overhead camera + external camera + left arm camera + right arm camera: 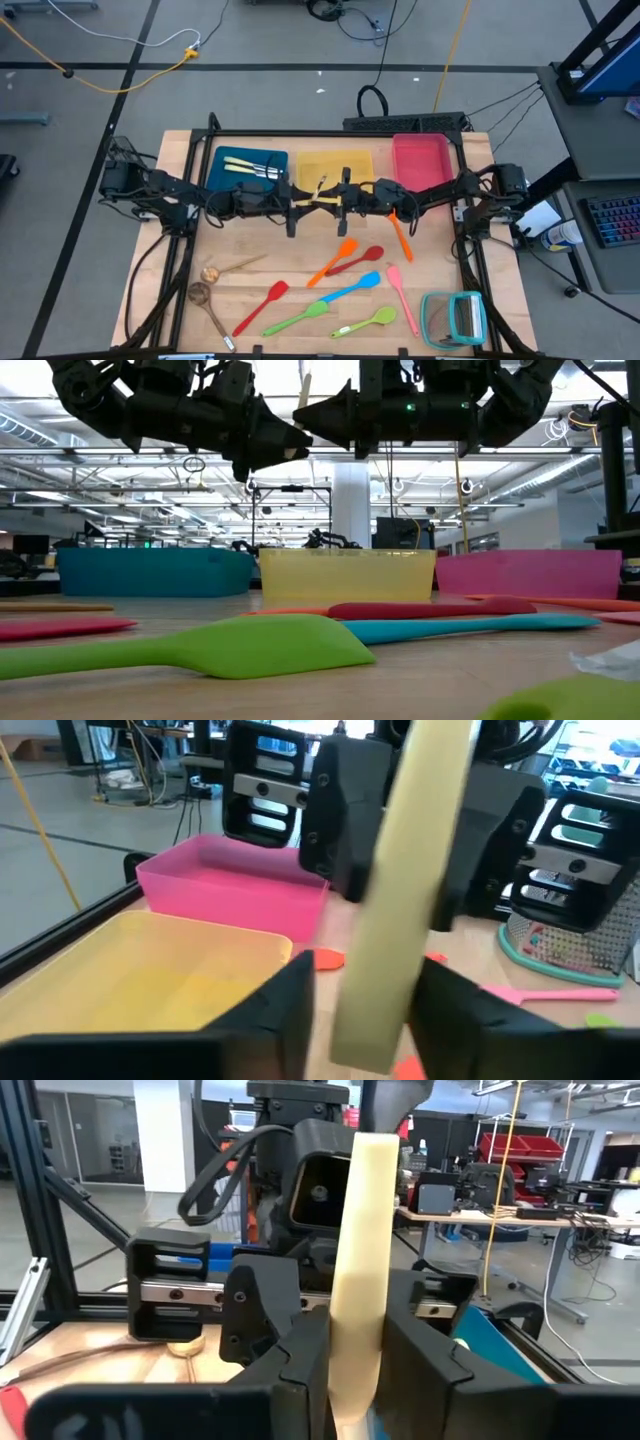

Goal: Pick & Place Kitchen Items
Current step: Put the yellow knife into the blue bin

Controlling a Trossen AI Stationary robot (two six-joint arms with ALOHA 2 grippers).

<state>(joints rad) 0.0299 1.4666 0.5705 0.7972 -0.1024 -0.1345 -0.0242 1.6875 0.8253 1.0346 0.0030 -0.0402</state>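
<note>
Pale-handled utensil (355,1270) pinched by right gripper (355,1380), left gripper (360,1010) jaws flanking it

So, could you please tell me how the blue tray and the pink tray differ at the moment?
The blue tray sits at the left end of the row of trays; the pink tray sits at the right end. The blue tray holds pale-handled cutlery, while the pink tray looks empty. They also differ in colour. Both are rectangular, similar in size, and flank the yellow tray along the far side of the table.
</note>
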